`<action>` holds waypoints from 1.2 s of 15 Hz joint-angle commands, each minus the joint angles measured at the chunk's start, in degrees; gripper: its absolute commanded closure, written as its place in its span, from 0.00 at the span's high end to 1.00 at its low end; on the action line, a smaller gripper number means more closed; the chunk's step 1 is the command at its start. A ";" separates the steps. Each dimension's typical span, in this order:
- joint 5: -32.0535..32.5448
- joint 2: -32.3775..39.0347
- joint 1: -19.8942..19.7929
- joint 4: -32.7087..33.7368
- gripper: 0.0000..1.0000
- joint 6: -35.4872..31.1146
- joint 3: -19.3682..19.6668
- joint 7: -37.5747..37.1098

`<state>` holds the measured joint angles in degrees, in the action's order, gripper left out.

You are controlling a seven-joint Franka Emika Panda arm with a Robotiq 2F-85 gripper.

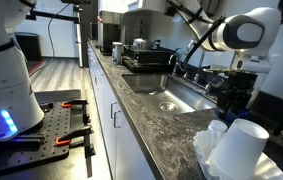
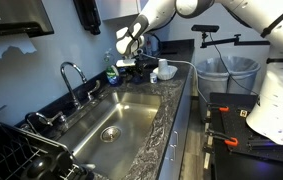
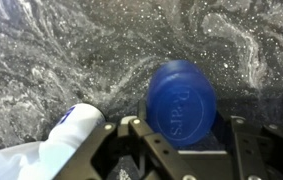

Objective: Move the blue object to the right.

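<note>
In the wrist view the blue object (image 3: 181,100) is a round deep-blue item with raised lettering on its top, resting on the grey marbled countertop (image 3: 71,40). My gripper (image 3: 187,126) comes in from the bottom edge, its black fingers (image 3: 145,122) pressed against both sides of the object, so it is shut on it. In both exterior views the arm reaches down to the counter beside the sink, with the gripper (image 1: 236,93) (image 2: 141,62) low over the surface. The blue object shows as a small blue patch at the fingers in the first of them.
A white bottle with blue markings lies just left of the gripper. White cups (image 1: 237,150) (image 2: 165,70) stand close by on the counter. The steel sink (image 2: 116,120) with its faucet (image 2: 73,75) is beside the work spot, and a dish rack (image 2: 11,155) is beyond it.
</note>
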<state>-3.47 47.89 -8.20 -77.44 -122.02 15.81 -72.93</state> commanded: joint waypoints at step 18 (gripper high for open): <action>-3.62 5.68 -3.02 9.13 0.36 8.76 -0.68 -42.77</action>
<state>-6.72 52.71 -10.67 -71.12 -115.48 15.57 -112.70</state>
